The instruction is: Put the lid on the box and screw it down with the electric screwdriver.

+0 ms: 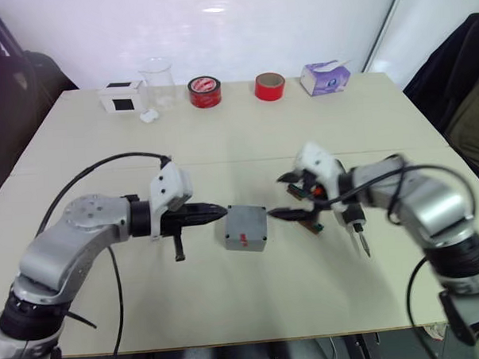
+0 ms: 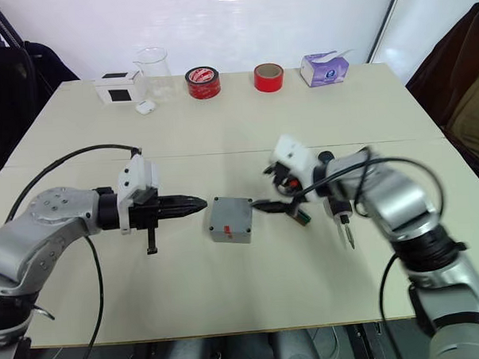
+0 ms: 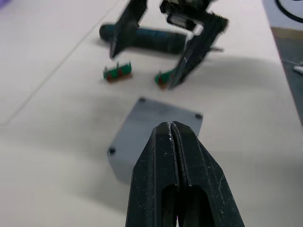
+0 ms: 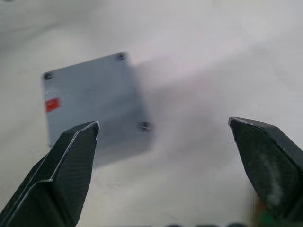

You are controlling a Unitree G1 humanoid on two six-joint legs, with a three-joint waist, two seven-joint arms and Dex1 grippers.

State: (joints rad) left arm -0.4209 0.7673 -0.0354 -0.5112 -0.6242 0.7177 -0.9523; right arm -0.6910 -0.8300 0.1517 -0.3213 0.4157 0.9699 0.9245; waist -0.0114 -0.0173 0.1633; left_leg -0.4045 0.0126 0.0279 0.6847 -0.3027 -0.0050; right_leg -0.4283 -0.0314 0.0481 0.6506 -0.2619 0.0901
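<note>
1. Box [image 1: 246, 228]: grey, square, mid-table between the two grippers, red mark on its near side; lid [image 3: 154, 137] seated flat on top, contents hidden.
2. Glass beaker [image 1: 157, 84]: far edge of the table, contents not discernible.
3. Left gripper [image 1: 223, 212]: fingers pressed together, holding nothing, tip just beside the box's left edge.
4. Right gripper [image 1: 292, 195]: fingers spread wide, empty, just right of the box.
5. Electric screwdriver [image 1: 356, 228]: lying on the table under the right arm, beside small green-brown parts [image 3: 117, 73].
</note>
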